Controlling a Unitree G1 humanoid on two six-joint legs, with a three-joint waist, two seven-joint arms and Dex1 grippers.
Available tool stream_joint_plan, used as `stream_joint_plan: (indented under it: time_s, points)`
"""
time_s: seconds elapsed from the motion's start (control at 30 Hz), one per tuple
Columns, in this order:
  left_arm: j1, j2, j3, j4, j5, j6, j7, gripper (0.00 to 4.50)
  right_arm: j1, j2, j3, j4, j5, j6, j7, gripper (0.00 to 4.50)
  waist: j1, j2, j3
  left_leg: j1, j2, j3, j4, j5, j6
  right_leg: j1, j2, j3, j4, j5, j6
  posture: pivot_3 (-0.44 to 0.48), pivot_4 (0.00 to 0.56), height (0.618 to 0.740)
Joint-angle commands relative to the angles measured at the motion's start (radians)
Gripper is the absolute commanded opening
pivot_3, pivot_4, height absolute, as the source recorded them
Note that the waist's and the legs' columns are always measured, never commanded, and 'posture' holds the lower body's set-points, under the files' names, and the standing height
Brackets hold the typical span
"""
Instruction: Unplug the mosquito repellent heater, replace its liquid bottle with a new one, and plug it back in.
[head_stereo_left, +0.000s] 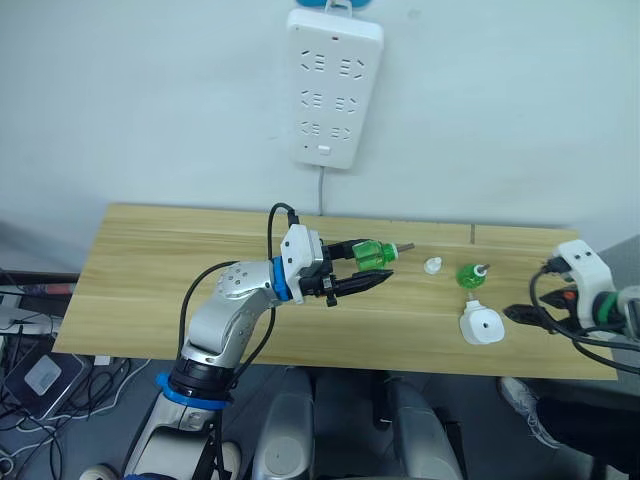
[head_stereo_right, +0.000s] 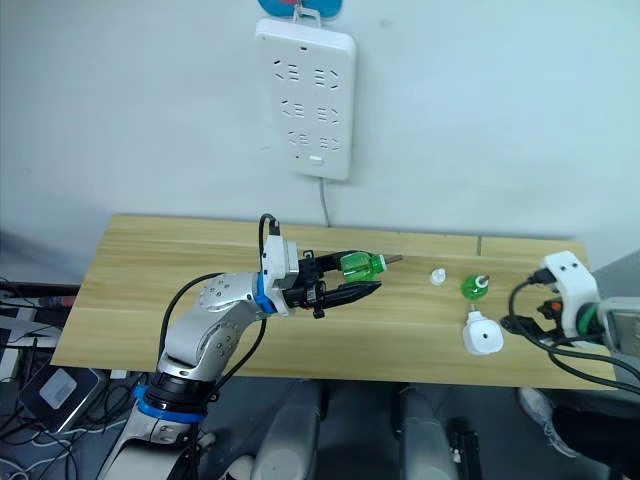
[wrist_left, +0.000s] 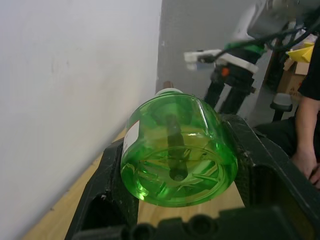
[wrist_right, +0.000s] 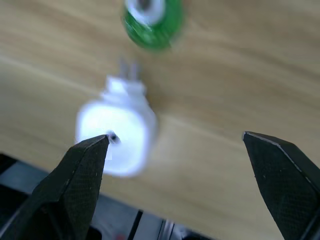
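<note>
Head views: at centre frame the left pincer (head_stereo_left: 372, 280) clenches a green liquid bottle (head_stereo_left: 374, 254) lying sideways above the wooden bench (head_stereo_left: 150, 270). At right, the mosquito repellent heater (head_stereo_left: 480, 324) lies on the bench, unplugged, just below a second green bottle (head_stereo_left: 471, 274); a small white cap (head_stereo_left: 432, 265) sits beside that. The white power strip (head_stereo_left: 334, 85) hangs on the wall, top centre.

Left wrist view: the bottle's base fills the centre between black fingers (wrist_left: 107, 175).

Right wrist view: the right pincer (wrist_right: 175, 145) is released, spread wide over the heater at left centre.
</note>
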Motion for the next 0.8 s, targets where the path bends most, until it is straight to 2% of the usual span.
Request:
stream_joint_plan:
  time_s: [0.03, 0.23, 0.43, 0.8]
  points:
    - [-0.004, -0.012, -0.006, -0.045, -0.003, -0.018, 0.013, 2.26, -0.038, 0.060, -0.028, -0.035, -0.022, 0.111, -0.119, 4.47, 0.008, 0.000, 0.000, -0.001, 0.000, 0.000, 0.000, 0.000, 0.000, 0.000, 0.000, 0.000, -0.001, 0.000, 0.000, 0.304, 0.392, 0.740]
    - [0.003, 0.001, 0.003, -0.046, -0.004, -0.020, 0.018, 2.26, -0.001, 0.075, -0.050, -0.065, 0.061, 0.114, -0.220, 4.47, 0.029, 0.000, 0.000, -0.002, -0.001, 0.000, 0.000, 0.000, 0.000, -0.001, -0.001, 0.000, -0.001, 0.000, 0.000, 0.306, 0.394, 0.740]
    - [-0.016, -0.011, -0.004, -0.036, -0.001, -0.020, 0.024, 2.26, 0.033, 0.140, -0.067, -0.063, 0.148, 0.114, -0.300, 4.47, 0.034, 0.000, 0.000, -0.002, 0.000, 0.000, 0.000, 0.000, 0.000, -0.002, 0.000, 0.000, 0.000, 0.000, 0.000, 0.313, 0.396, 0.740]
    - [-0.019, -0.006, -0.005, -0.029, 0.000, -0.024, 0.011, 2.26, 0.072, 0.187, -0.093, -0.068, 0.268, 0.114, -0.429, 4.47, 0.035, 0.000, 0.000, -0.002, 0.000, 0.000, 0.000, 0.000, 0.000, -0.002, 0.000, 0.000, 0.000, 0.000, 0.000, 0.311, 0.398, 0.740]
